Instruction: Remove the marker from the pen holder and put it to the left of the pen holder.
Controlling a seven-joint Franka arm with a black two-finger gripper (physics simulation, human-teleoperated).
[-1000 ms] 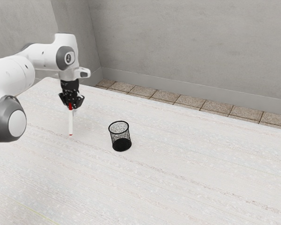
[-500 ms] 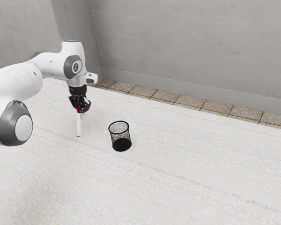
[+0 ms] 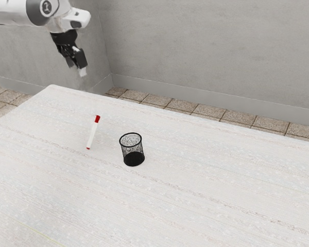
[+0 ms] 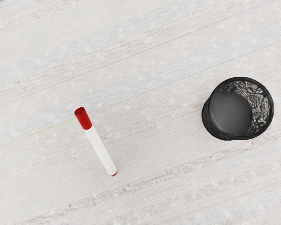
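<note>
High above the table's far-left part in the exterior view, my gripper [image 3: 75,60] is open, its fingers apart and holding nothing. Below it and apart from it is the white marker [image 3: 93,135] with a red cap, on the exterior view's left of the pen holder [image 3: 132,150]. The wrist view has the marker [image 4: 100,151] a distance from the pen holder [image 4: 238,108], not touching it. Its cap end looks larger there; whether it lies flat or is tilted I cannot tell. The black mesh holder stands upright with nothing inside.
The whitish table [image 3: 195,190] spreads around both things. Its far edge runs in front of a tiled floor [image 3: 190,107] and a grey wall [image 3: 211,46].
The marker has left my gripper and now leans over compared with its upright stance before. My hand has risen well above the table. The pen holder has stayed put.
</note>
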